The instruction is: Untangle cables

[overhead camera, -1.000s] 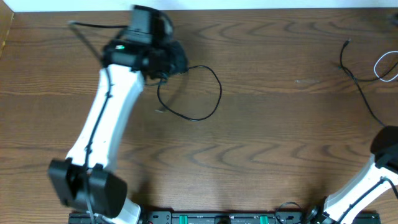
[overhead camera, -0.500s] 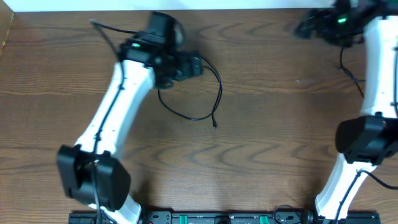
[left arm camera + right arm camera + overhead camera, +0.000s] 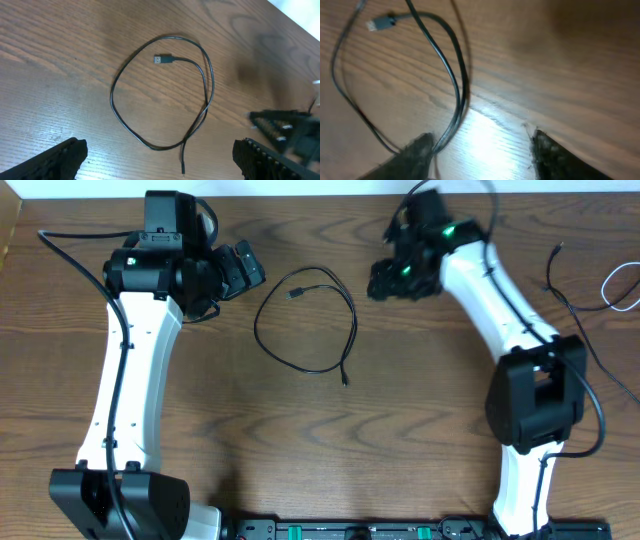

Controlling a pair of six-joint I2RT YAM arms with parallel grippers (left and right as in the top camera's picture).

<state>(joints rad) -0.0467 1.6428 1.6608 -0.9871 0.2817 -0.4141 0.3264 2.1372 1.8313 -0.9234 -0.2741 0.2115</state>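
One black cable (image 3: pixel 355 325) lies in a loose loop on the table's middle, its plug end (image 3: pixel 293 294) inside the loop and its tail end (image 3: pixel 345 380) trailing below. My left gripper (image 3: pixel 238 272) is open, just left of the loop and apart from it. In the left wrist view the cable (image 3: pixel 113 97) lies beyond my open left gripper (image 3: pixel 160 167). My right gripper (image 3: pixel 385 283) hovers at the loop's right side. In the right wrist view the cable (image 3: pixel 457 90) runs close along the left fingertip (image 3: pixel 412 152); the right gripper (image 3: pixel 480 157) has its jaws apart over bare wood.
At the far right of the table lie another thin black cable (image 3: pixel 570 295) and a white cable (image 3: pixel 622 285), near the edge. The arm bases and a black rail (image 3: pixel 350 530) stand along the front edge. The right gripper's body (image 3: pixel 287 131) shows in the left wrist view.
My left gripper opened, let go of the black cable and drew back left. The right arm swung in from the far right to the loop's right side, its jaws narrowing.
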